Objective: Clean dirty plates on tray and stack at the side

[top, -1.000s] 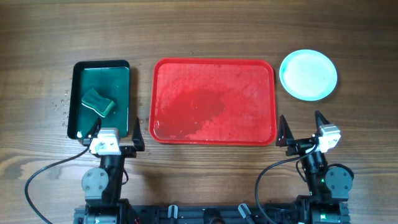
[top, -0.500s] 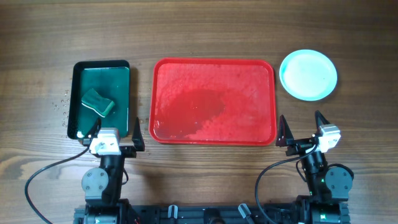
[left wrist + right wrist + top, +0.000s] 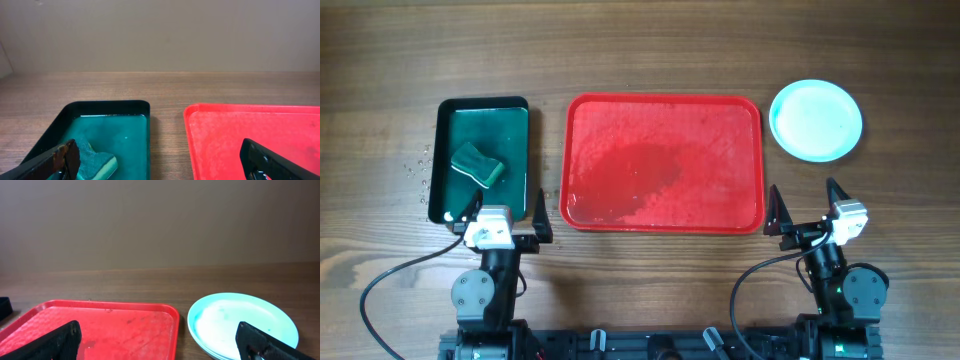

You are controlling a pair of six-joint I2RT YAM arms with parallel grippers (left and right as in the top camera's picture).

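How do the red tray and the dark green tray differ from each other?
The red tray is larger and wider; the dark green tray is narrower. The red tray carries no objects, only a wet-looking patch; the dark green tray holds a green sponge. Both are rectangular with rounded corners and raised rims, flat on the wooden table.

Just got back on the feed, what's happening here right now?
Nothing is being handled. The left gripper and right gripper are both open and empty, set back from the trays. The red tray holds no plates, only a wet-looking patch. The plates sit stacked to its right, and the sponge lies in the green tray.
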